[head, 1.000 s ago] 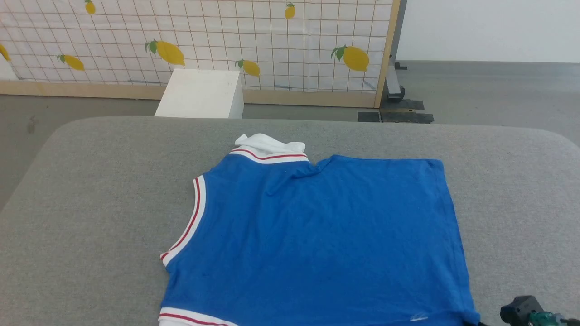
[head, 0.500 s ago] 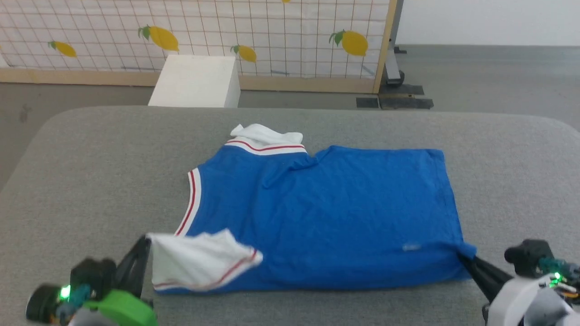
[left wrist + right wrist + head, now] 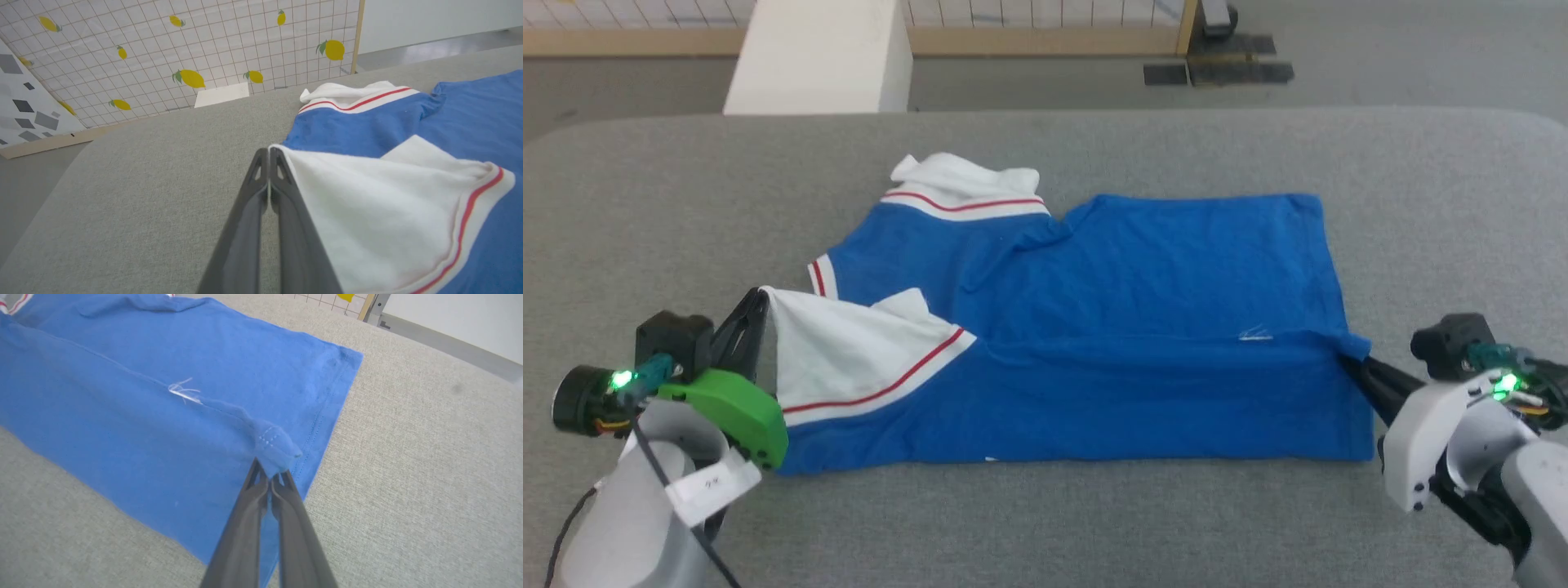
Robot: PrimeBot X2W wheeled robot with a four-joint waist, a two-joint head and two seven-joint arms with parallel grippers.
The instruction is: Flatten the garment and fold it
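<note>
Placement: garment [image 3: 1143,327] spread mid-way on the grey surface [image 3: 1045,523], toward its near edge | left gripper [image 3: 760,296] clamped on white sleeve [image 3: 849,359], right gripper [image 3: 1347,363] clamped on blue hem corner [image 3: 1339,343] | both corners raised, probably to fold the near side over.

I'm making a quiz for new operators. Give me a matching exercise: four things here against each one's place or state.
1 left claw
2 right claw
3 far white sleeve
4 white box

a beyond the far edge of the table
b shut on the shirt, blue corner
c crumpled, not held
d shut on the near white sleeve

Pairs: 1-d, 2-b, 3-c, 4-a
</note>
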